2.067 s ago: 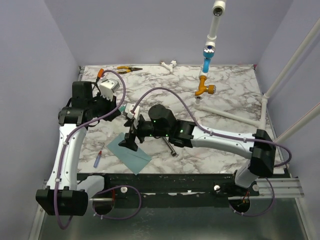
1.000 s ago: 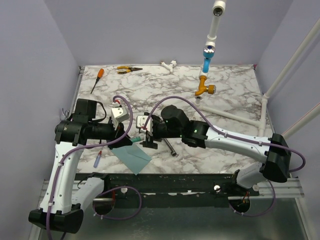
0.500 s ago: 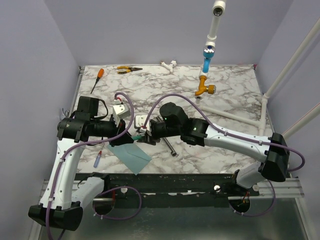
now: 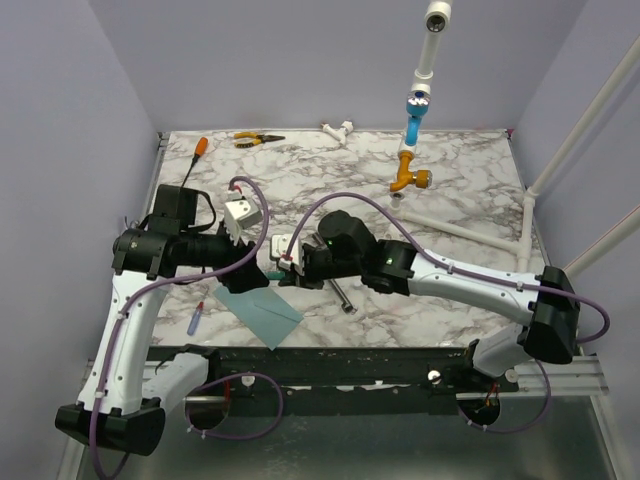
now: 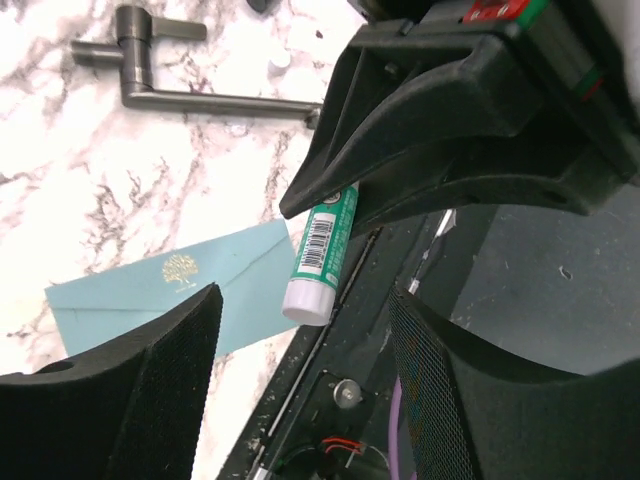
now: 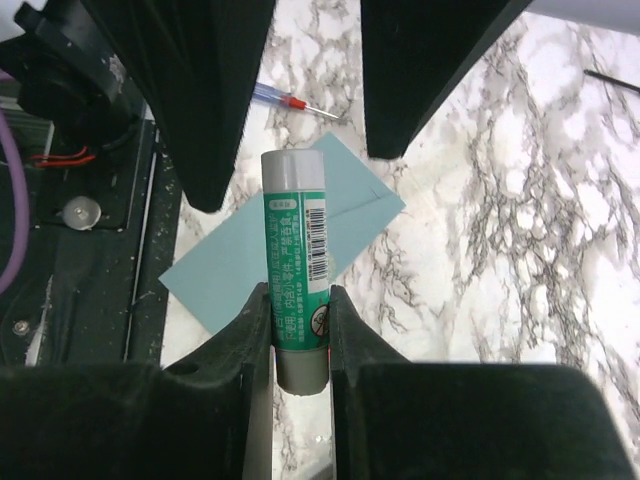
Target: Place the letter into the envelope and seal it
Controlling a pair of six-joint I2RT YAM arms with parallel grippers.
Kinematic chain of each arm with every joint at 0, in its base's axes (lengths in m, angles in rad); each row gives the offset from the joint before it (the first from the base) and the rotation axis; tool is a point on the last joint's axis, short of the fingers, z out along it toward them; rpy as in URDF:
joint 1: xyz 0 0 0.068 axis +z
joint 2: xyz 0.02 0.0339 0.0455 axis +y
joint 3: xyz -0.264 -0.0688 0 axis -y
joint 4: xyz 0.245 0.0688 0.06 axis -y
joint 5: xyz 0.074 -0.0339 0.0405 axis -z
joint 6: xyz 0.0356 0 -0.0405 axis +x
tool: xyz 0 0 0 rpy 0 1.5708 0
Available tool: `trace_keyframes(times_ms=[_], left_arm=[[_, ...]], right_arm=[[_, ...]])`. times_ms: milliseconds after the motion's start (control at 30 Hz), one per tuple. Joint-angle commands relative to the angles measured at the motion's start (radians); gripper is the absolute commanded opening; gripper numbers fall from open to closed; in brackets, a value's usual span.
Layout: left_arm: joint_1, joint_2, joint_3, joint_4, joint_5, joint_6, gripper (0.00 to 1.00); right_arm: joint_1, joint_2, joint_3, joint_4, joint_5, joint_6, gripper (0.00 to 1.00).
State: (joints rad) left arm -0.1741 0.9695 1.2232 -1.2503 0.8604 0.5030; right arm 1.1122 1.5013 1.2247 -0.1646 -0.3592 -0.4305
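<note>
pinching a green glue stick (image 6: 297, 270) by its lower half in the right tool (image 6: 297, 300), jaws pressed onto the label, just left of centre in the overhead view. facing it from the left with the left tool (image 5: 305, 300) spread wide, one finger (image 5: 150, 390) on either side of the stick's pale capped end and neither touching it (clear gaps in the left wrist view). lying flat on the marble bench (image 4: 450, 200) beneath both, lower left of centre and near the front edge: the teal envelope (image 4: 268, 313), gold tree emblem facing up. just right of it, a grey metal lever handle (image 4: 343, 295); to its left, a small pen-like thing with a red end (image 4: 198, 318). at the bench's far upper left, an orange-handled screwdriver (image 4: 197, 148) and pliers (image 4: 258, 139)
</note>
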Motion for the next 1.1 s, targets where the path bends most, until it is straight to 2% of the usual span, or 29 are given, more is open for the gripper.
trace_keyframes(times_ms=[0,100,200,300,400,500,600,667,733,800,933,1067], left_arm=[[0.008,0.038,0.104,-0.048,-0.011,-0.052,0.67],[0.008,0.031,0.095,-0.054,0.001,-0.025,0.67],[0.007,-0.053,0.028,-0.011,-0.029,0.117,0.67],[-0.004,-0.156,0.001,0.013,-0.066,0.392,0.67],[-0.029,-0.108,0.110,-0.085,-0.162,0.509,0.69],[-0.050,-0.217,0.096,-0.161,-0.241,0.877,0.75],[-0.052,-0.446,-0.040,-0.011,-0.254,1.197,0.86],[-0.053,-0.598,-0.200,0.132,-0.213,1.422,0.90],[-0.053,-0.722,-0.351,0.331,-0.155,1.531,0.91],[-0.052,-0.791,-0.447,0.443,-0.145,1.648,0.90],[-0.052,-0.877,-0.531,0.526,-0.154,1.718,0.85],[-0.052,-0.916,-0.563,0.593,-0.207,1.727,0.75]], right_arm=[[0.000,-0.045,-0.025,0.002,0.077,-0.002,0.01],[0.000,-0.074,-0.041,0.012,0.075,0.003,0.01],[0.000,-0.066,-0.005,-0.035,0.037,0.034,0.01],[-0.013,-0.022,0.048,-0.080,-0.011,0.106,0.01],[-0.045,0.039,0.149,-0.152,-0.113,0.209,0.01],[-0.047,0.049,0.191,-0.169,-0.185,0.284,0.00],[-0.047,0.037,0.200,-0.141,-0.214,0.345,0.00],[-0.048,0.044,0.219,-0.143,-0.210,0.371,0.01],[-0.046,0.053,0.235,-0.144,-0.196,0.390,0.01],[-0.046,0.063,0.251,-0.144,-0.195,0.405,0.01],[-0.046,0.083,0.288,-0.153,-0.203,0.442,0.00],[-0.046,0.088,0.285,-0.135,-0.203,0.480,0.01]])
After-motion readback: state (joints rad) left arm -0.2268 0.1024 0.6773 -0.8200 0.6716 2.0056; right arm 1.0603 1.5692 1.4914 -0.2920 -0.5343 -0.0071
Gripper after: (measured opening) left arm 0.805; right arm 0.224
